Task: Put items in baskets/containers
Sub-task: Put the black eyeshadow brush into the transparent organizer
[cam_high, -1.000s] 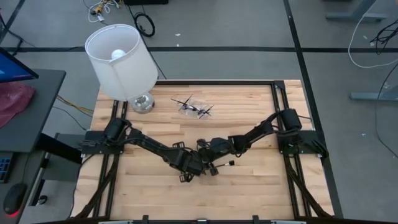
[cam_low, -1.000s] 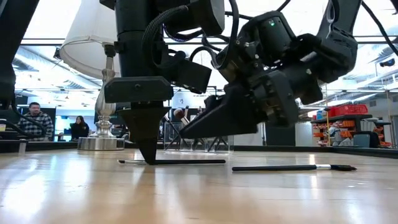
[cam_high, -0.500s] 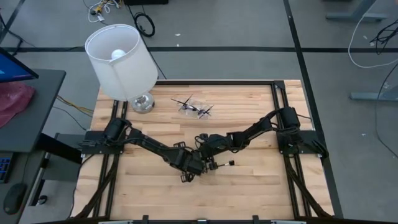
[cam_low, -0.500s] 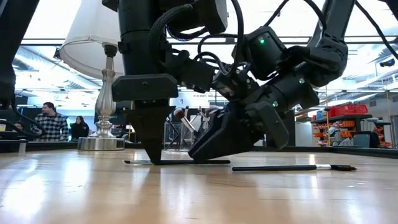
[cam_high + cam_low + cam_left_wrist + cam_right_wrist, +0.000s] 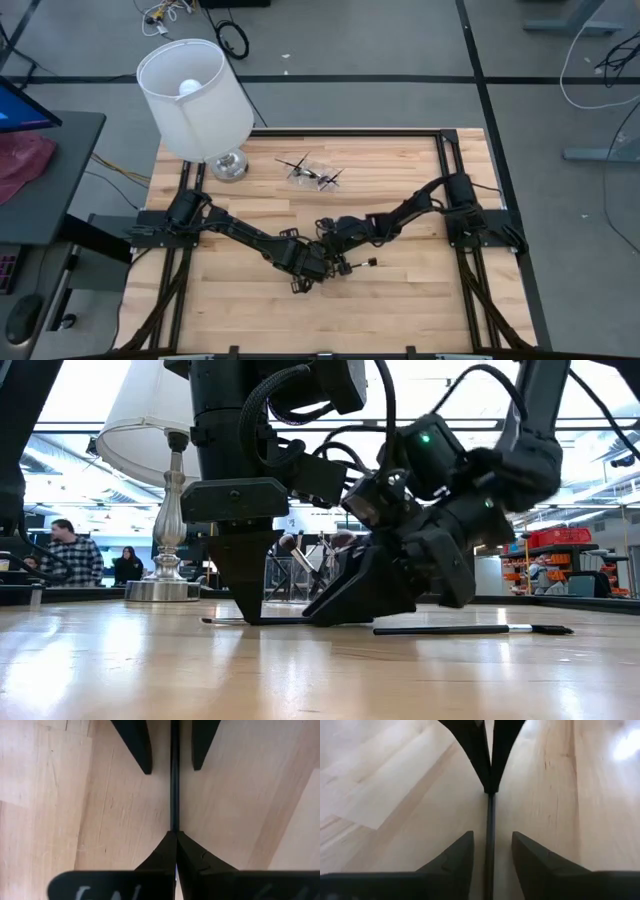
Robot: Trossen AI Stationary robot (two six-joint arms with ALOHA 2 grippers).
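My left gripper (image 5: 304, 272) stands near the table's middle, pointing down, and is shut on a thin dark brush (image 5: 290, 621) that lies flat on the wood. My right gripper (image 5: 325, 254) slants down just right of it, open, with a finger on either side of the same handle (image 5: 490, 827) and a gap on each side. A second brush (image 5: 470, 628) lies on its side farther right. The small clear container (image 5: 315, 172) sits toward the far edge with several brushes sticking out of it. My left gripper (image 5: 175, 834) pinches the brush's dark handle (image 5: 174, 810) between its two fingers, coming from above with the fingers pointing down and set across the handle. The brush lies level along the table.
A white-shaded lamp (image 5: 195, 85) stands at the far left corner on a silver base (image 5: 230, 165). Black frame rails (image 5: 445, 180) run along the table's sides. Bare wood lies on the near side of the arms. People stand in the room beyond the far edge (image 5: 60, 550).
My right gripper has come down to the table and closed in on my left gripper, so its fingers now straddle the held brush's handle. My left gripper and the brush have stayed where they were.
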